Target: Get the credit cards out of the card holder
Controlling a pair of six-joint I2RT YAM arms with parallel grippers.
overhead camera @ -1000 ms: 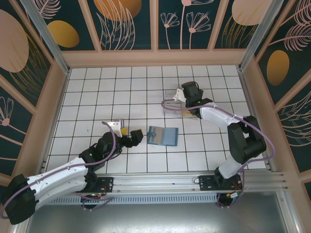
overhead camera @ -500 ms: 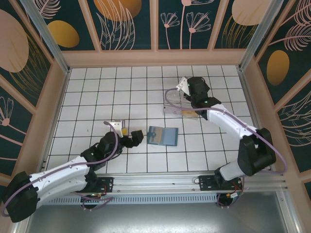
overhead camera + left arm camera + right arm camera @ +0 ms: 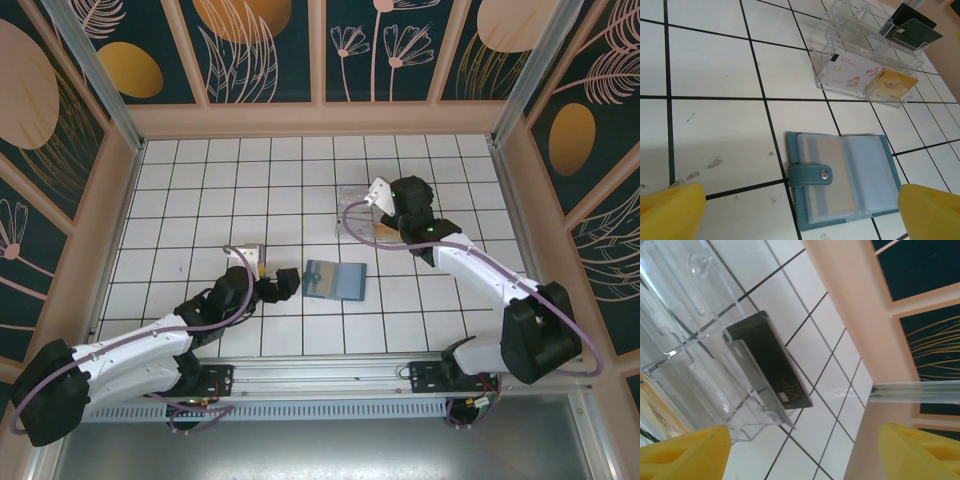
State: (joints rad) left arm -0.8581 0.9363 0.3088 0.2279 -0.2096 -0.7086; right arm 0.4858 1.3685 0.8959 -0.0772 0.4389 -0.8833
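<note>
The teal card holder point(image 3: 842, 180) lies open and flat on the tiles, its snap strap point(image 3: 812, 175) folded over the left panel. A tan card point(image 3: 865, 172) shows through the left clear sleeve. My left gripper point(image 3: 800, 215) is open, low over the floor, its yellow fingertips point(image 3: 670, 210) spread either side of the holder's near edge without touching it. In the top view the left gripper point(image 3: 290, 284) sits just left of the card holder point(image 3: 335, 281). My right gripper point(image 3: 802, 452) is open and empty, beside the clear box point(image 3: 700, 350).
The clear plastic box point(image 3: 865, 65) stands beyond the holder with a white VIP card point(image 3: 855, 70), an orange card point(image 3: 890, 82) and black cards point(image 3: 910, 30) in it. A black VIP card point(image 3: 772, 362) rests at its end. The enclosure wall point(image 3: 860, 315) is close on the right.
The right gripper's jaws have spread apart and its arm has shifted beside the clear box. The left gripper has edged slightly toward the card holder, still open.
</note>
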